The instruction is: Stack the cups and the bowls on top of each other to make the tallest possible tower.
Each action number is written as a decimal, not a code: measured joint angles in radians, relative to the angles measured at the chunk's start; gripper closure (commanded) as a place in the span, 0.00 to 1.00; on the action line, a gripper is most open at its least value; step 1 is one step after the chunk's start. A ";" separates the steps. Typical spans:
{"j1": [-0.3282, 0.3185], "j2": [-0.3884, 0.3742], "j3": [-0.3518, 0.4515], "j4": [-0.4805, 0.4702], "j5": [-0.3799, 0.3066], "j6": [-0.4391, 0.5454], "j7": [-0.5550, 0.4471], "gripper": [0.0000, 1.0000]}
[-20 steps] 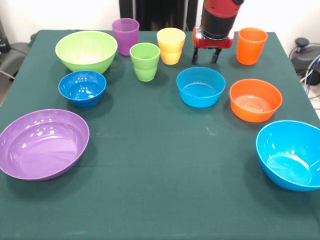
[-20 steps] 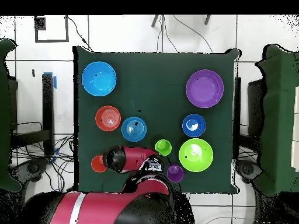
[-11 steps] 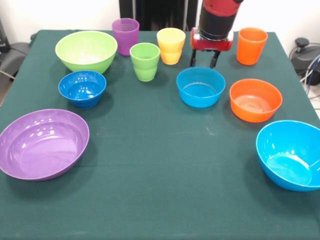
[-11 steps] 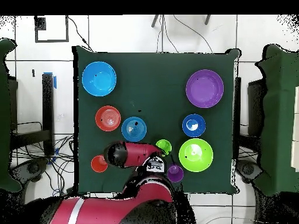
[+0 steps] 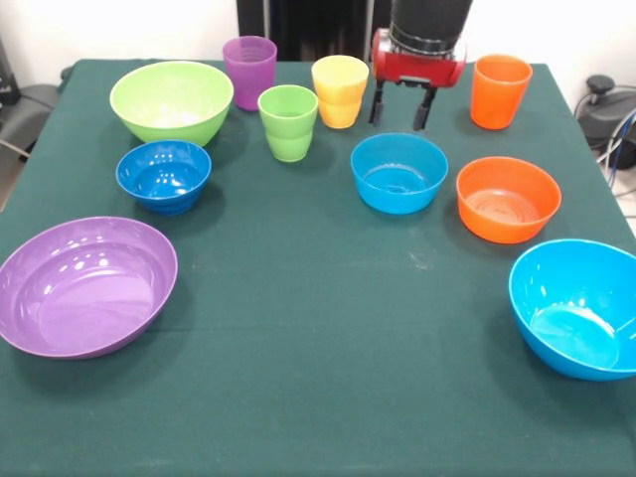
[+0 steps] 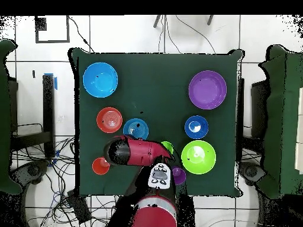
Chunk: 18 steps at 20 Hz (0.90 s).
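My gripper (image 5: 399, 109) hangs open and empty between the yellow cup (image 5: 340, 90) and the orange cup (image 5: 499, 90), just behind the small light blue bowl (image 5: 398, 172). Every cup and bowl stands singly; no tower shows. The purple cup (image 5: 249, 71) and green cup (image 5: 288, 121) stand left of the yellow one. In the overhead view the arm (image 6: 133, 152) hides the yellow cup and the gripper, beside the green cup (image 6: 168, 145). The small orange bowl (image 5: 508, 198) and dark blue bowl (image 5: 163, 175) flank the middle.
The lime green bowl (image 5: 171, 99) sits at the far left, the large purple bowl (image 5: 84, 284) near left, the large light blue bowl (image 5: 581, 306) near right. A dark green cloth (image 5: 318, 348) covers the table. Cables lie on the floor (image 6: 41, 153).
The gripper has risen and shifted slightly left in the front view. In the overhead view the arm has swung round over the table. No cup or bowl has moved.
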<state>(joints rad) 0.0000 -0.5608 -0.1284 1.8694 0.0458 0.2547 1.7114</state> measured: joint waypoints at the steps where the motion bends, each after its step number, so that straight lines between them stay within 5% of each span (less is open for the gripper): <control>1: 0.000 -0.013 -0.001 0.000 0.002 0.000 0.005 0.00; 11: -0.022 -0.115 0.003 0.015 0.006 0.000 0.044 0.00; 18: -0.053 -0.111 0.008 0.031 0.006 -0.044 0.063 0.00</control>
<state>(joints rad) -0.0527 -0.6714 -0.1199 1.9003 0.0514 0.2108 1.7749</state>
